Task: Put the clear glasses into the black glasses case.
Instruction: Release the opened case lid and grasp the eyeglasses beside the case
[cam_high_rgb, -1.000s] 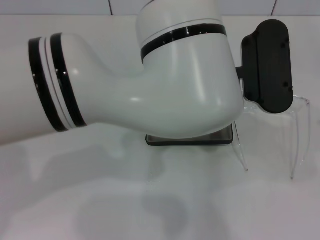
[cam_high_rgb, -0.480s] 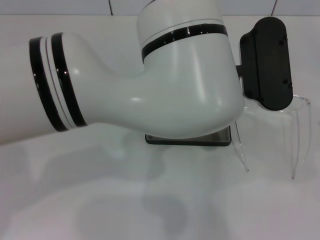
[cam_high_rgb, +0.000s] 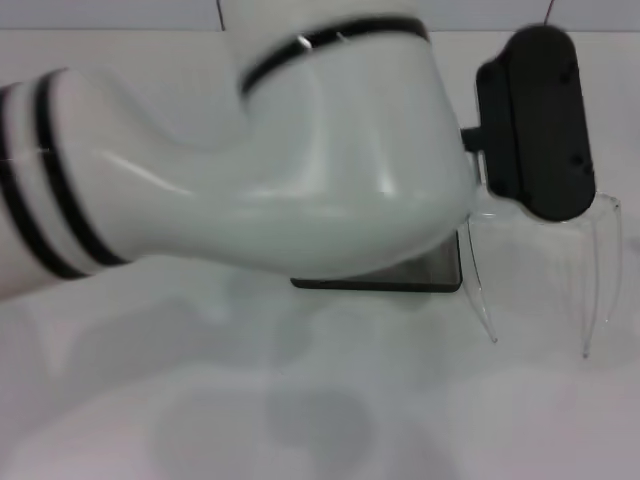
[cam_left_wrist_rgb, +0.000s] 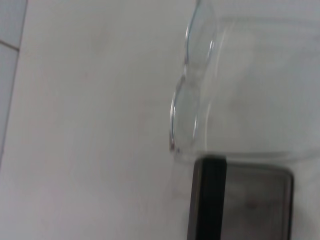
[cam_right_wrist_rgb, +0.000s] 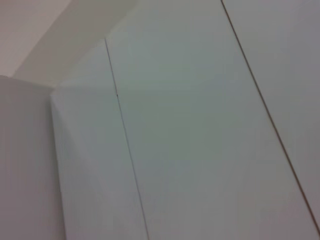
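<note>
Hovering over black glasses case, just beside clear glasses at 3 o'clock on counter; left gripper finger state: cannot tell. Right gripper not seen. Risk: thin clear arms snagging case edge, or slipping from grasp.

The clear glasses are fully transparent, with two separate lenses and long thin arms. In the head view they sit on the right side of the white surface, their two arms pointing toward the near edge and the lens front at the far side, partly hidden. The black glasses case lies just left of them, touching or almost so; only a near strip of dark rim and grey inside shows. In the left wrist view, the lenses stand on edge beside the case.
</note>
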